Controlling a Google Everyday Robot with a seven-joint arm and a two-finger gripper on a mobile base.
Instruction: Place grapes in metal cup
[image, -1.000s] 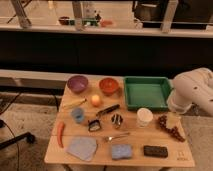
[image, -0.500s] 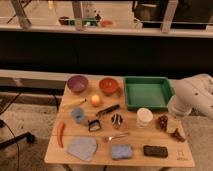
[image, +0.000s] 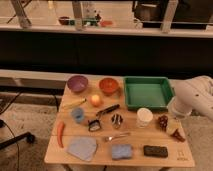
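End effector (image: 173, 125) hangs open at the right edge of the worktop (image: 137, 139), just beside the grapes (image: 163, 121).
It should centre over the cluster and close gently. The metal cup (image: 116, 120) stands left, beyond the white cup (image: 144, 117), its contents unclear; the green tray (image: 126, 93) looks empty.

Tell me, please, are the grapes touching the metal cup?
Apart: camera view shows the white cup between grapes and metal cup; gripper hovers beside them.
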